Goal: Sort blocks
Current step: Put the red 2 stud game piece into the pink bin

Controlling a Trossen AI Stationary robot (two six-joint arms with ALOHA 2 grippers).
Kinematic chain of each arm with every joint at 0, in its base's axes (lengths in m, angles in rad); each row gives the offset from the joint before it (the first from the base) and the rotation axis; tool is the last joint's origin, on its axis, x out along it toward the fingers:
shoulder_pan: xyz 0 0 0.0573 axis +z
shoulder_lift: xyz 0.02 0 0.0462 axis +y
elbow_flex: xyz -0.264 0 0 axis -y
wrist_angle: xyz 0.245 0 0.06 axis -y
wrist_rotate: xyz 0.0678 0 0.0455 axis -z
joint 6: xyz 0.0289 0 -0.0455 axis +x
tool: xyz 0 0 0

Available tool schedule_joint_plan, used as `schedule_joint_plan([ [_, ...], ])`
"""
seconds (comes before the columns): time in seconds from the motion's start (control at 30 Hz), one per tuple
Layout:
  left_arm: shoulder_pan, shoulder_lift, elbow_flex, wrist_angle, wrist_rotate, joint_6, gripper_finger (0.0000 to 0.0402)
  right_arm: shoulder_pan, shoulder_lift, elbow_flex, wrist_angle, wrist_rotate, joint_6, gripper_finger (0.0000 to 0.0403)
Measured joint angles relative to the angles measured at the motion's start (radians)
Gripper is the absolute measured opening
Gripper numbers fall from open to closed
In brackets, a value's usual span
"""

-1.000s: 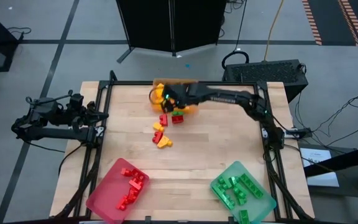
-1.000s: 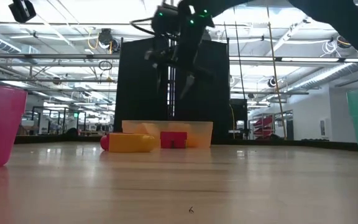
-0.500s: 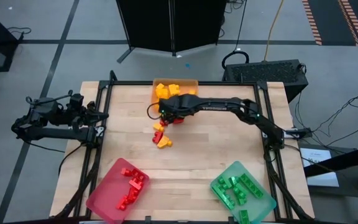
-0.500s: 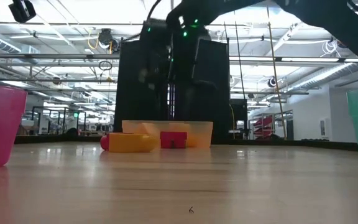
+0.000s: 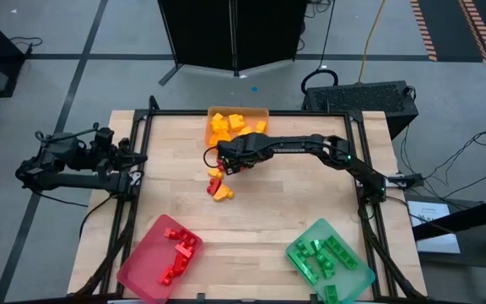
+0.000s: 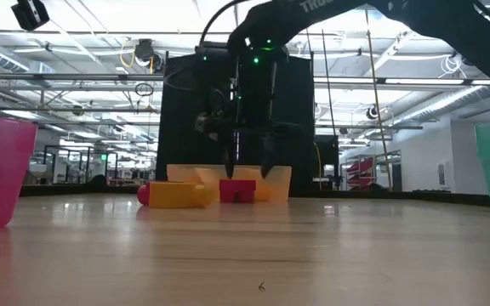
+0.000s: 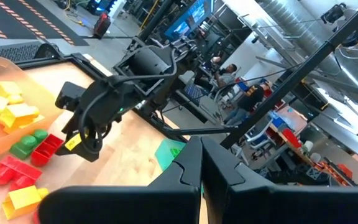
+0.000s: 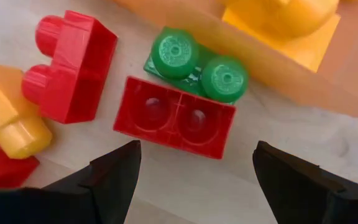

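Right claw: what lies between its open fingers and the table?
A red block, hollow side up, with a green block touching it, per the right wrist view; the right claw hovers above.

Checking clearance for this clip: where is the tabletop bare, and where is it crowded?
Bare: table between the loose blocks and the red tray and green tray.
Crowded: by the orange tray, under the open right gripper.

loose blocks (image 5: 219,177) lying mid-table
red, green and yellow bricks are clustering just beside the orange tray; one red brick (image 8: 174,116) is lying studs-down.
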Motion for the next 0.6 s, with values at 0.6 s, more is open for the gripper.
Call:
schedule_joint_plan([
  [0.6, 0.000, 0.000, 0.000, 0.000, 0.000, 0.000, 0.0004, -0.037, -0.001, -0.064, 0.151, -0.099, 0.038, 0.0300],
])
